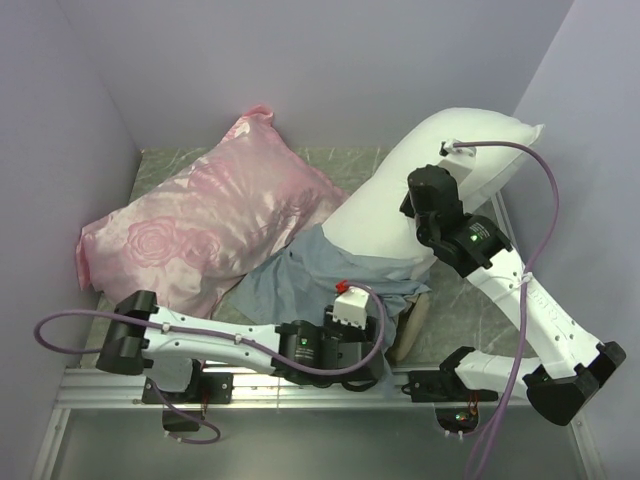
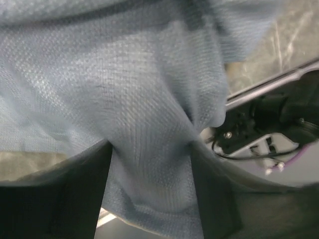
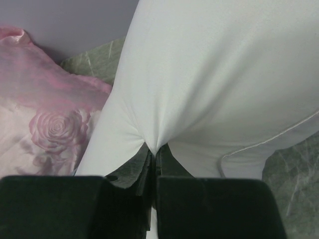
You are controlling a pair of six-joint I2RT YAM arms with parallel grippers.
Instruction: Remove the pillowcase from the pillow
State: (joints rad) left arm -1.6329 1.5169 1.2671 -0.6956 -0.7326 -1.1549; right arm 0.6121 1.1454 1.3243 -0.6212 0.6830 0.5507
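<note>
The white pillow (image 1: pixel 440 170) lies tilted at the back right, its near end still inside the grey-blue pillowcase (image 1: pixel 300 280). The pillowcase is bunched at the front centre, and a beige part of it (image 1: pixel 412 318) shows beside my left wrist. My left gripper (image 1: pixel 378 335) is closing on a fold of the pillowcase (image 2: pixel 144 99); the cloth runs between its dark fingers (image 2: pixel 65 194). My right gripper (image 1: pixel 418 205) is shut on a pinch of the pillow's white cloth (image 3: pixel 199 74), jaws together around (image 3: pixel 156 152).
The shiny pink rose-patterned pillow (image 1: pixel 200 225) fills the back left, touching the pillowcase, and shows in the right wrist view (image 3: pixel 45 119). Purple walls enclose three sides. A metal rail (image 1: pixel 300 385) runs along the near table edge. The green marbled tabletop (image 1: pixel 465 315) shows at the right.
</note>
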